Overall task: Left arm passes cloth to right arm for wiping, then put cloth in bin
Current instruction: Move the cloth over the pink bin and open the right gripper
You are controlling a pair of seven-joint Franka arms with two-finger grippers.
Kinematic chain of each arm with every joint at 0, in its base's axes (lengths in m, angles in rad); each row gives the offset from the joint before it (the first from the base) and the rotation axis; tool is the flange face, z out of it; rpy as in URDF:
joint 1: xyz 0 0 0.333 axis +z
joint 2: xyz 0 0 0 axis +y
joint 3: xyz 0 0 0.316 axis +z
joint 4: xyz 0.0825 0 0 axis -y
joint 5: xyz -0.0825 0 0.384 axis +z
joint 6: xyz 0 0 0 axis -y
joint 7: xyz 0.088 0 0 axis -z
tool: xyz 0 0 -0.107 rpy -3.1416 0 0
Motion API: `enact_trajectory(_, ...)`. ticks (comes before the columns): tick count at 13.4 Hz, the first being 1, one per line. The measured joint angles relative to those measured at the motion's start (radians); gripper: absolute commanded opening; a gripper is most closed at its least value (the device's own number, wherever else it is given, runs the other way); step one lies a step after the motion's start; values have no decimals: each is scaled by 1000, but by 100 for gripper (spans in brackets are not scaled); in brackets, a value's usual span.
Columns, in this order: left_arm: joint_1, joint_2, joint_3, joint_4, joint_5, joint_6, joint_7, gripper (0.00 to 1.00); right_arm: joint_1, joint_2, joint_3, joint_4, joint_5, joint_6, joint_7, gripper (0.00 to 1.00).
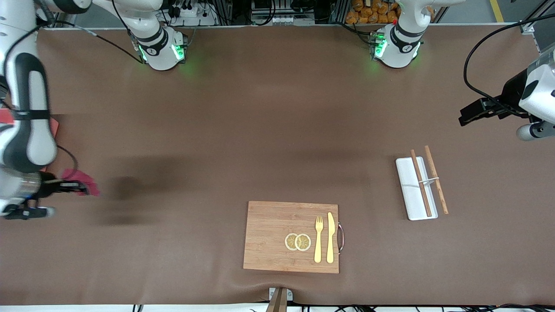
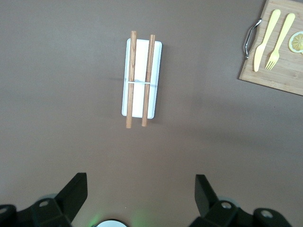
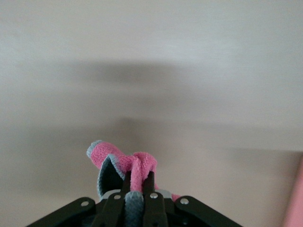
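The pink cloth (image 1: 80, 182) hangs bunched in my right gripper (image 1: 84, 187), which is shut on it over the table at the right arm's end. In the right wrist view the cloth (image 3: 124, 161) shows pink with a grey reverse, pinched between the fingers of the right gripper (image 3: 138, 182). The pink bin (image 1: 53, 126) stands beside that arm, which covers most of it; its edge (image 3: 296, 198) shows at the rim of the right wrist view. My left gripper (image 1: 466, 116) waits open and empty above the left arm's end of the table, and its wrist view shows the left gripper (image 2: 141, 194) with bare tabletop between its fingers.
A white tray (image 1: 407, 195) with two chopsticks (image 1: 435, 180) lies toward the left arm's end; the tray (image 2: 156, 80) also shows under the left wrist. A wooden board (image 1: 269, 236) with fork, knife and lemon slices sits near the front camera.
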Motion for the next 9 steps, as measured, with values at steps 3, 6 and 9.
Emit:
enact_trajectory(3,-2,-2,0,-4,0,10,1,100,-124,1,-1,23,-44,16,-198,0)
enact_trajectory(6,-6,-2,-1,-6,0,14,1,100,-211,6,-1,32,-92,123,-362,0)
enact_trajectory(9,-9,-5,-1,-6,0,14,1,100,-303,19,-1,32,-97,212,-529,0)
